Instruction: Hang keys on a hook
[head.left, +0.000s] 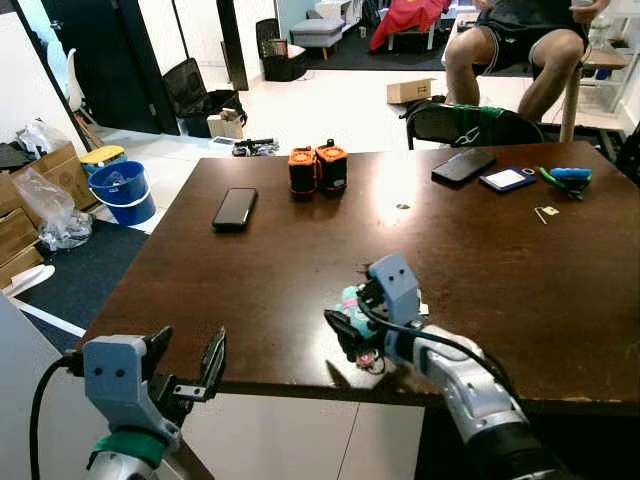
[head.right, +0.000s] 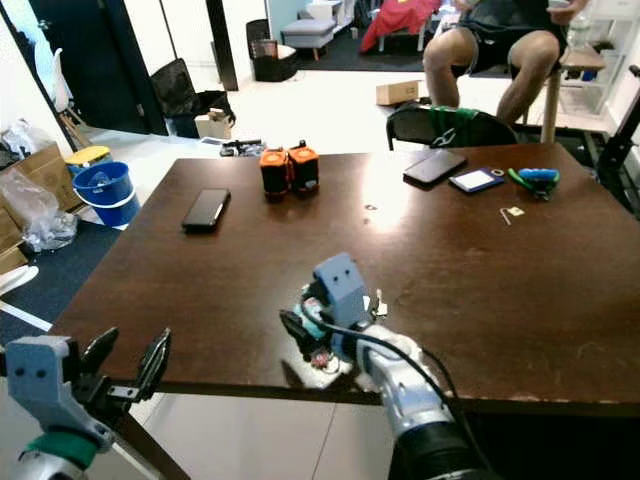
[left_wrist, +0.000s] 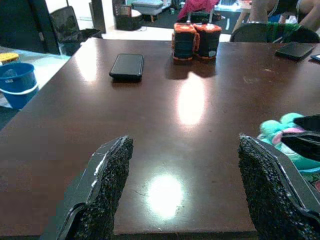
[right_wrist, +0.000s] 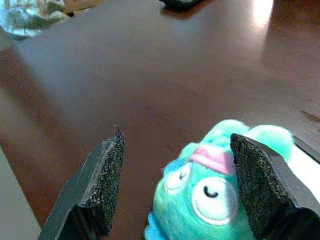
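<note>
Reaching over the near edge of the desk (head.left: 250, 300), the right tool (head.left: 352, 335) stands released, its fingers either side of the keys' teal plush charm (right_wrist: 215, 185), which lies on the desk near the front edge. Nothing is lifted yet, so I judge the task barely begun: grasp, carry and hang all remain. The left tool (head.left: 190, 372) hovers released off the desk's front-left corner. Beyond the desk's left side, a blue bucket (head.left: 122, 190) sits on the floor, contents unclear.

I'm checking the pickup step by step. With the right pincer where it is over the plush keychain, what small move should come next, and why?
Probably lower the right pincer a little and close it. Its fingers stand open on either side of the teal plush keychain, which lies on the brown table near its front edge, not yet gripped. The left pincer hangs open off the table's edge.
</note>
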